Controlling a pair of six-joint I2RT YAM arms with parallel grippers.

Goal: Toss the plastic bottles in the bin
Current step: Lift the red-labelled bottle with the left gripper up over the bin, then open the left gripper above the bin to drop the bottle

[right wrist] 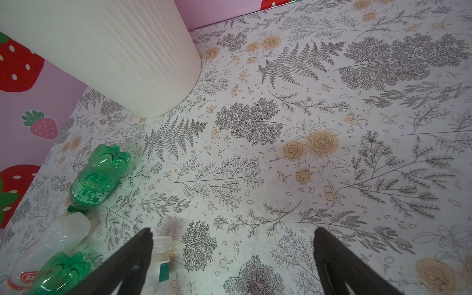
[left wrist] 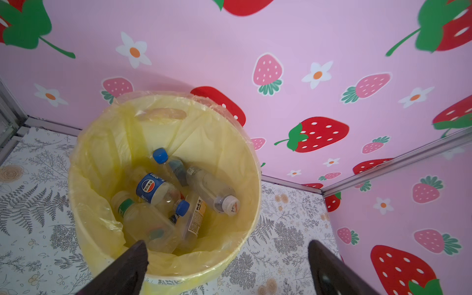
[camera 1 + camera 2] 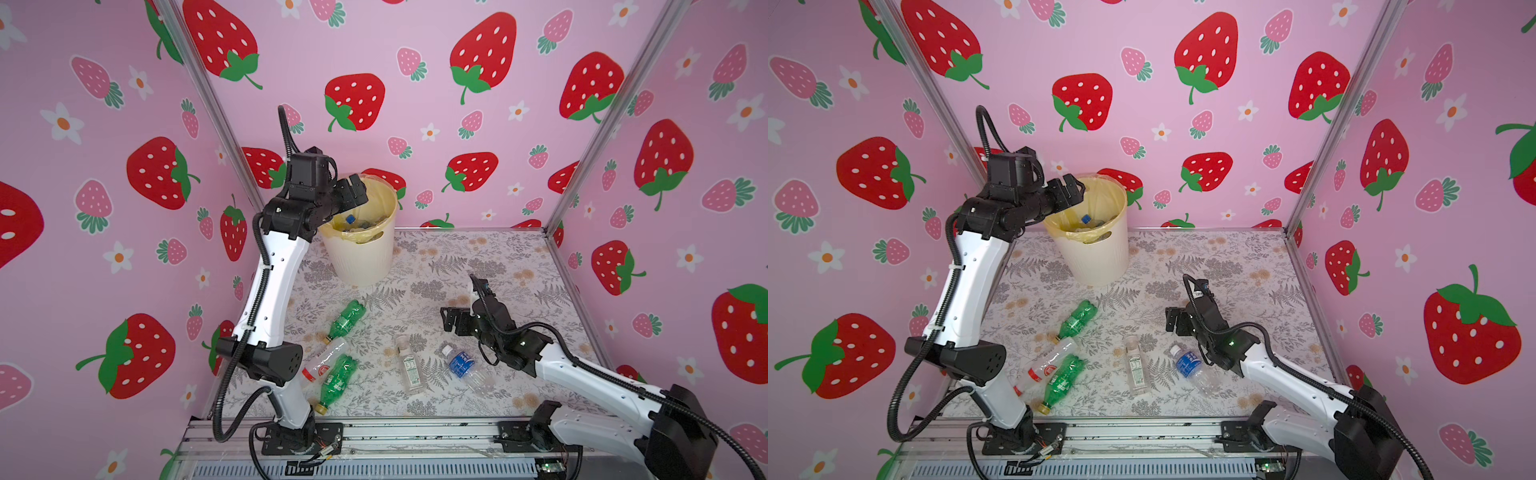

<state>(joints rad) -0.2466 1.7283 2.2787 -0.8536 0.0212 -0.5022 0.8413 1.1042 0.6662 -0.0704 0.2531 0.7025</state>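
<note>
- a heap of plastic bottles [image 2: 163,194] lies at the bottom of the bin [image 3: 361,262], straight below the left claw [image 2: 227,255]; blue caps, a white cap and a blue label show among them.
- the bin is cream and ribbed, lined with a yellowish bag [image 2: 107,158]. it stands on the surface [image 3: 478,257] by the back wall [image 3: 415,41], well ahead of the right claw [image 3: 445,320].
- the left claw hangs over the bin's rim, fingers spread wide with nothing between them.
- five more bottles lie on the surface:
  - a clear bottle [image 1: 161,245] with a pale cap lies just beside one finger of the right claw.
  - a green bottle [image 3: 347,318], a red-labelled bottle [image 3: 322,363] and a second green bottle [image 3: 338,382] lie farther off on that same side.
  - a blue-labelled bottle [image 3: 463,365] lies back by the right claw's wrist.
- the right claw sits low over the surface, spread wide and empty.
</note>
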